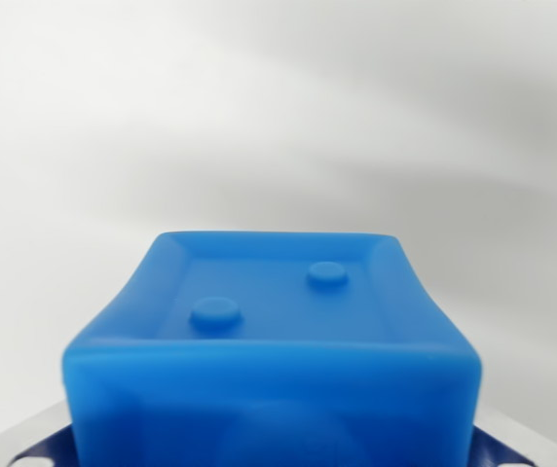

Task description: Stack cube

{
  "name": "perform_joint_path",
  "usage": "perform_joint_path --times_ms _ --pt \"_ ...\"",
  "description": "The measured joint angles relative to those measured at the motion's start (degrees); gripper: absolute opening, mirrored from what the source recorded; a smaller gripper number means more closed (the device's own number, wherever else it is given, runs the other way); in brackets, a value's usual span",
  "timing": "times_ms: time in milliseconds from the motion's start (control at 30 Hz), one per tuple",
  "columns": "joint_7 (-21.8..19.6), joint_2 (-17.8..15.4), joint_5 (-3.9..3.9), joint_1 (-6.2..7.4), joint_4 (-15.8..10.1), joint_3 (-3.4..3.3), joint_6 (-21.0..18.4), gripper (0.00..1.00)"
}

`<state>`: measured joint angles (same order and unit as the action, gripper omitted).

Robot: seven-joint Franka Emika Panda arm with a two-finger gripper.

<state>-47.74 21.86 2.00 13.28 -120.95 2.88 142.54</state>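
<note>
The blue cube [274, 341] is seen very close under the wrist camera, filling the lower centre over a plain white surface [278, 97], and since the gripper's state cannot be told and no second cube is seen, it should be carried level.

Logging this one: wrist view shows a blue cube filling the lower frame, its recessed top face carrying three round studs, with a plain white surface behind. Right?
Not quite. The wrist view shows two round studs on the recessed top face of the blue cube, not three: one stud nearer the camera and another stud farther back. The rest holds: the cube fills the lower frame against a plain white surface.
</note>
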Motion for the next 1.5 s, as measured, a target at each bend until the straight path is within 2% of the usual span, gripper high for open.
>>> perform_joint_path --times_ms 1500 --pt "1.54 -8.23 -0.96 -6.69 -9.31 -1.02 1.12 0.0"
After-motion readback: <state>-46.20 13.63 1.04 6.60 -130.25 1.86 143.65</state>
